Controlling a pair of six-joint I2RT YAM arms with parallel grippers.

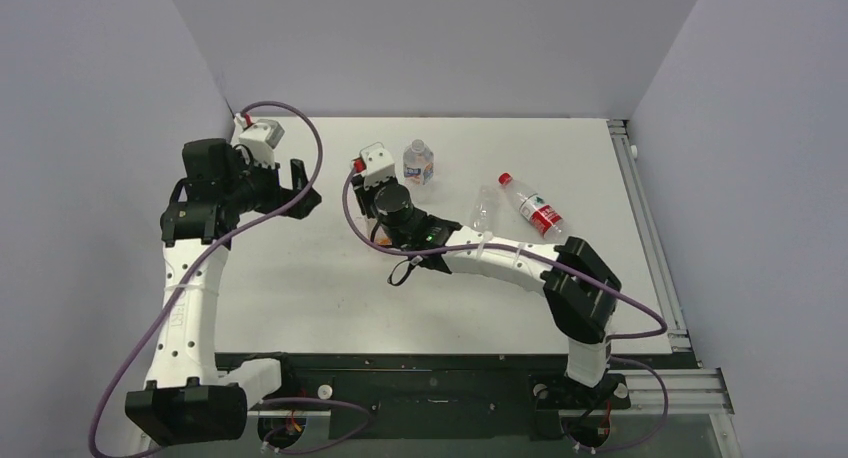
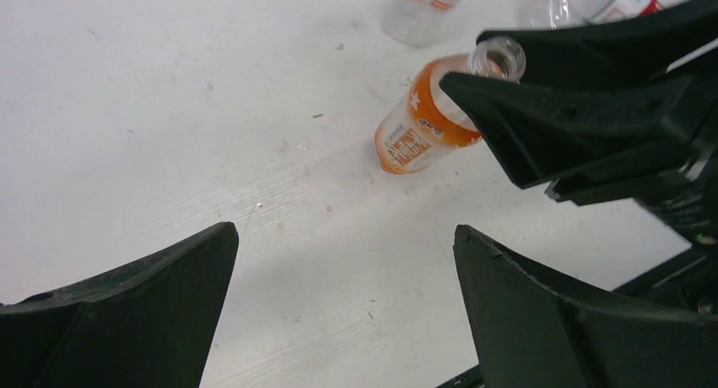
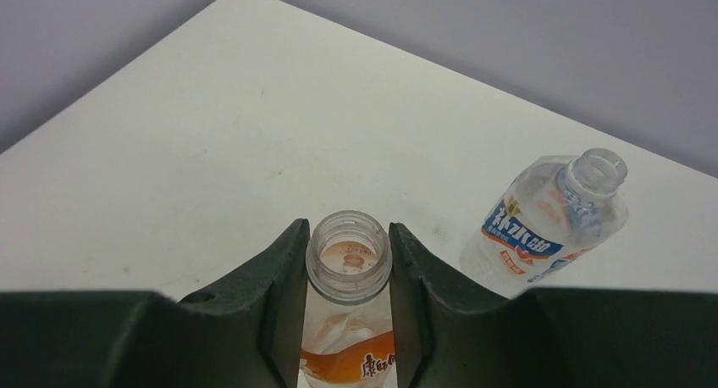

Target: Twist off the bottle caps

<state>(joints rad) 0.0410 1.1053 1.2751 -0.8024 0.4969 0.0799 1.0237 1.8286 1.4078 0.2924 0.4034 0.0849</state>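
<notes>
My right gripper [image 3: 348, 235] is shut on the neck of an orange-labelled bottle [image 3: 347, 354]. The bottle's mouth is open and bears no cap. In the left wrist view the same bottle [image 2: 419, 130] leans, with its base at the table and the right gripper's fingers [image 2: 576, 108] around its neck. My left gripper [image 2: 343, 235] is open and empty, just left of it over bare table. In the top view the left gripper [image 1: 305, 188] faces the right gripper [image 1: 372, 188]. A bright red cap [image 1: 505, 178] sits on a lying red-labelled bottle [image 1: 535, 210]. No whitish caps show.
A blue-labelled bottle [image 3: 546, 223] stands uncapped just right of the held one, and it also shows in the top view [image 1: 418, 163]. A clear crumpled bottle [image 1: 483, 210] lies between it and the red-labelled one. Grey walls enclose the table [image 1: 300, 288] on three sides.
</notes>
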